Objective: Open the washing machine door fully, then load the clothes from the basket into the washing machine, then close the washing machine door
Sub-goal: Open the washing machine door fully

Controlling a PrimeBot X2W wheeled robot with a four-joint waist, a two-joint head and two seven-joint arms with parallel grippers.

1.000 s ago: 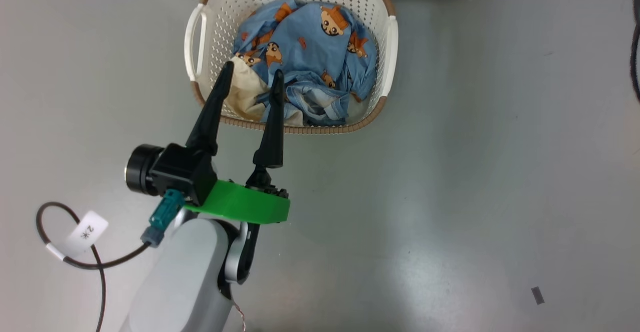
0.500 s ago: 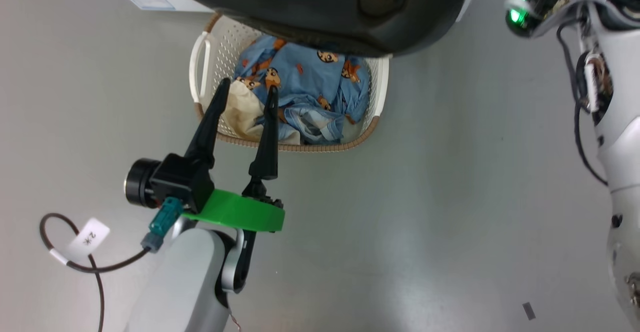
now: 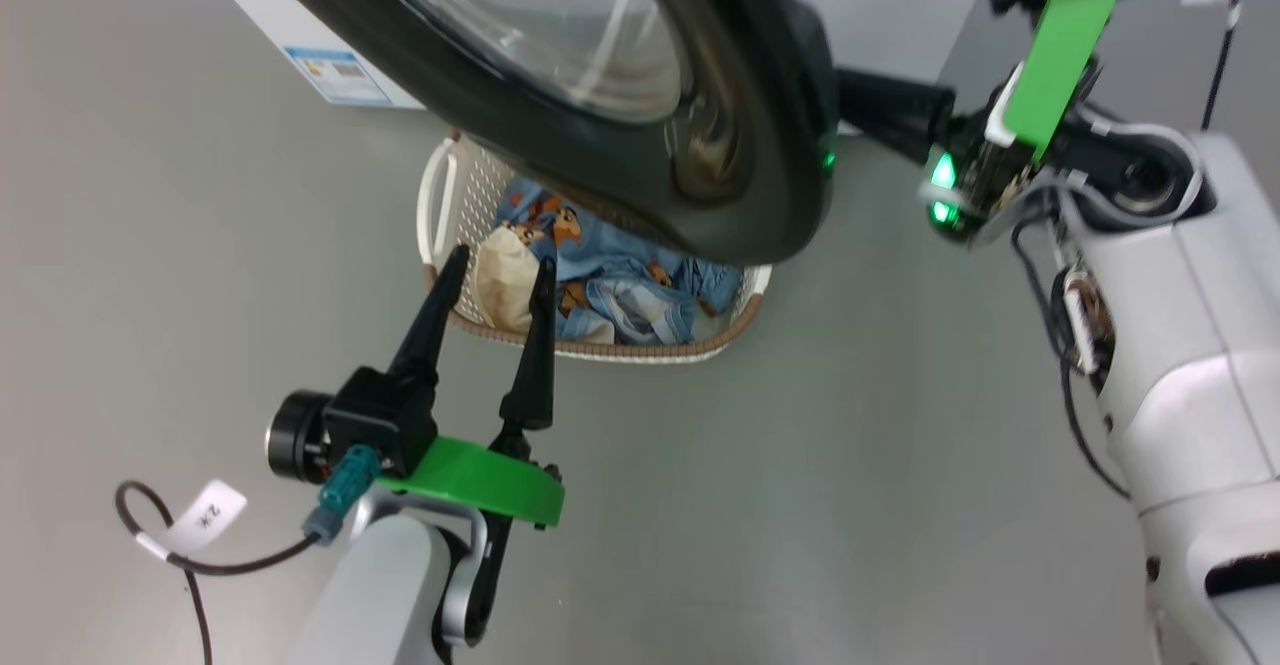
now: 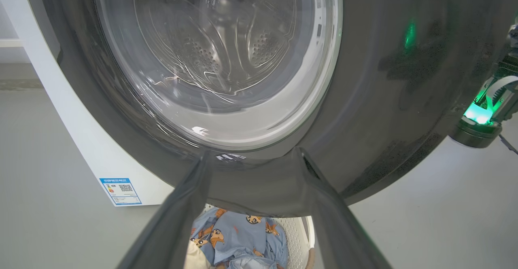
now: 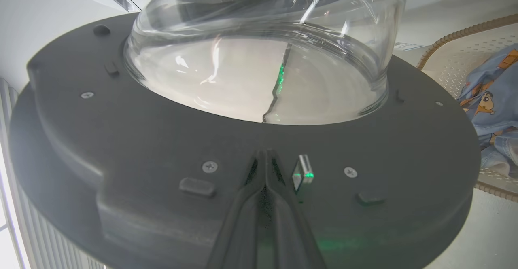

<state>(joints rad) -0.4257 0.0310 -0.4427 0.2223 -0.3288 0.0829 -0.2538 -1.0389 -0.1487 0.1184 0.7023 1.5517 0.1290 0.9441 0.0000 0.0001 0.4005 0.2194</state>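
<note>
Head view: the washing machine door [image 3: 600,95] is being held partly swung out from the washing machine [image 3: 270,15]. Its black ring is hanging over the far part of the basket [image 3: 640,353], where the clothes [image 3: 610,285] are lying. The left claw [image 3: 502,259] is being kept wide open and empty above the near rim. Bare floor [image 3: 850,495] is being left free on the right and near sides. The right claw [image 3: 885,115], closed on nothing, is being set against the door's right edge.

Left wrist view: little room is being left between ring and basket, so a finger could be struck if the door swings back.

Right wrist view: the closed tips are being pressed on the door's inner face, just beside the latch [image 5: 302,172]. It is judged that they could slip on the smooth plastic or be caught on this latch.
</note>
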